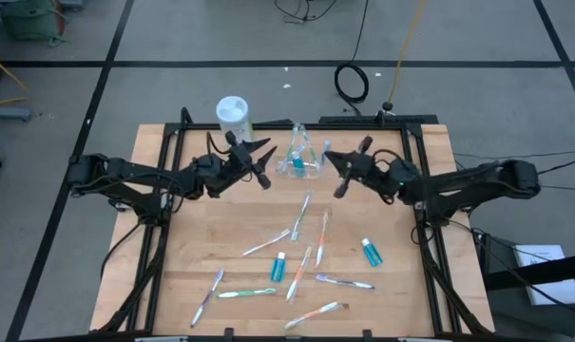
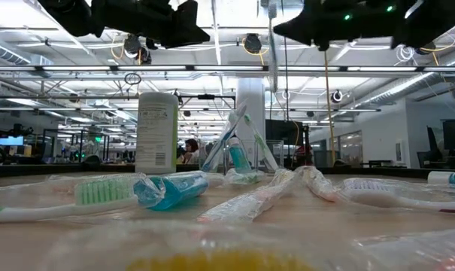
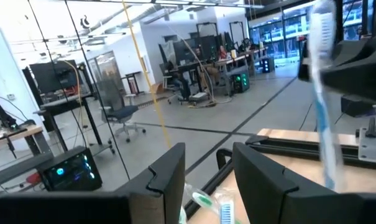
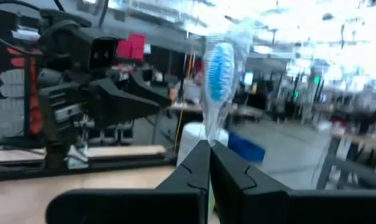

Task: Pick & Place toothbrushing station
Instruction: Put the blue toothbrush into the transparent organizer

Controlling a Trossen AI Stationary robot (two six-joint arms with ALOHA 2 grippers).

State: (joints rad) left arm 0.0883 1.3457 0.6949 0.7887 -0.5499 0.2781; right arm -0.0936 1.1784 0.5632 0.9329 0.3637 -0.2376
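Note:
The clear cup (image 1: pixel 298 163) stands at the table's far middle and holds a few toothbrushes and a blue toothpaste tube (image 2: pixel 238 154). Several wrapped toothbrushes (image 1: pixel 306 249) and two blue tubes (image 1: pixel 278 268) (image 1: pixel 371 251) lie flat on the wood. My right gripper (image 1: pixel 336 173), just right of the cup and high above the table, is shut on a wrapped toothbrush (image 4: pixel 215 65). My left gripper (image 1: pixel 263 163) hangs open and empty just left of the cup, also high; its fingers show apart in the left wrist view (image 3: pixel 206 180). My right gripper pinches the toothbrush between its two fingers on the shaft below the head (image 4: pixel 207 138). The fingers lie across the brush. The brush stands about upright, blue-bristled head up, its handle (image 2: pixel 271 45) hanging below the gripper, clear of cup and table.
A white canister (image 1: pixel 233 112) stands at the far edge, left of the cup and behind my left gripper. Black frame rails (image 1: pixel 159 228) run along the table's left and right sides. Bare wood (image 1: pixel 211 228) lies between the cup and the scattered brushes.

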